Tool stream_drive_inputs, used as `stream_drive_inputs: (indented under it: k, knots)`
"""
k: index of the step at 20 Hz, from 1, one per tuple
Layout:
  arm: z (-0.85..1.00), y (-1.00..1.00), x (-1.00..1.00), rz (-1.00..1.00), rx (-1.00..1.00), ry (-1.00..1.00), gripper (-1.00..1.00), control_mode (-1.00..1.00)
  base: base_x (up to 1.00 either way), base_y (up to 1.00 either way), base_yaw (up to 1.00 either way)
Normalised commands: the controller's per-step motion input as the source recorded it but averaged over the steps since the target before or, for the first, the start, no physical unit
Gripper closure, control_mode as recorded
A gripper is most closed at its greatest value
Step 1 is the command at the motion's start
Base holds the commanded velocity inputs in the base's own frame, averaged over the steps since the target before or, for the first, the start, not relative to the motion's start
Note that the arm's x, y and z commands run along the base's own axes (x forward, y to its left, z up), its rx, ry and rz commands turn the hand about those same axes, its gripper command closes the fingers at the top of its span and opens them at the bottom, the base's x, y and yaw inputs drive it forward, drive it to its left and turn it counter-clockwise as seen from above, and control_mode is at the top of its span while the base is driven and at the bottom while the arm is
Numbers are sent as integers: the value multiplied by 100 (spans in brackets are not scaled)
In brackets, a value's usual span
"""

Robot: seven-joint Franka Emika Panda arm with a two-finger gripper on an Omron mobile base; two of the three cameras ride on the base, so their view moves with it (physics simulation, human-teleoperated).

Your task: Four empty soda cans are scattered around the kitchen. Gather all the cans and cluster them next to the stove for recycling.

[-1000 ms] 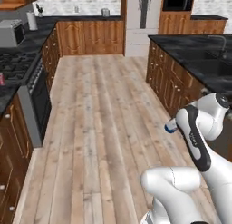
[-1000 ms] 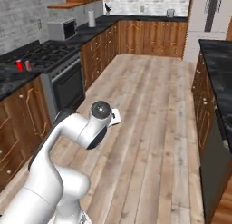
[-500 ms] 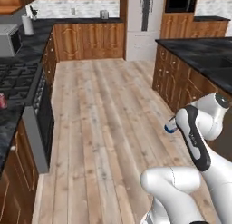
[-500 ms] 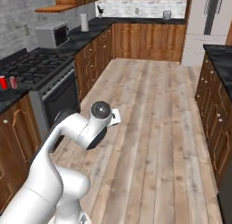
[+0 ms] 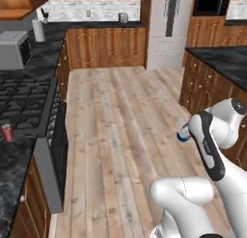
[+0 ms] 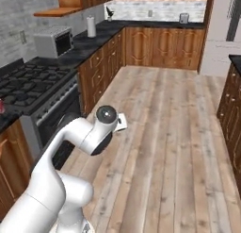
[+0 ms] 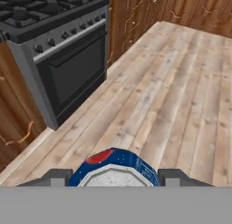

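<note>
Item, blue and white soda can (image 7: 117, 168): we find it at the bottom centre of the hand view, silver top toward the camera, seated between the two dark fingertips of the gripper (image 7: 116, 177), which we judge closed on it; in the left base view a small blue patch (image 5: 183, 135) at the middle right, by the arm's wrist, looks like the same can. Item, red soda can (image 5: 7, 132): upright on the dark tabletop (image 5: 14, 160) at the left edge of the left base view, just beside the near end of the stove (image 5: 29, 99). Item, stove: black grates, a knob row and an oven door, at the upper left of the hand view and the left of both base views; the carried can is well apart from it, over the wooden floor (image 6: 164, 133). Item, silver microwave (image 6: 52, 40), on the tabletop beyond the stove. We count two cans visible. Hazards, as we judge them: the can may slip if the grip is shallow, since little of its body shows between the fingers; setting it down too close may knock the red can over; placing it on the grates would leave it tilted and off target.
</note>
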Motion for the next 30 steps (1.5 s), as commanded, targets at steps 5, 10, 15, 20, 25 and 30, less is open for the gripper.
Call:
stream_drive_inputs:
  k: [5,10,15,20,25,30]
  knots:
    - [0,0,0,0,0,0,100,100,25,0,41]
    - [0,0,0,0,0,0,100,100,3,0,45]
    - [0,0,0,0,0,0,100,100,-2,0,47]
    - [0,0,0,0,0,0,100,100,-5,0,47]
    - [0,0,0,0,0,0,100,100,0,0,45]
    - [0,0,0,0,0,0,100,100,0,0,45]
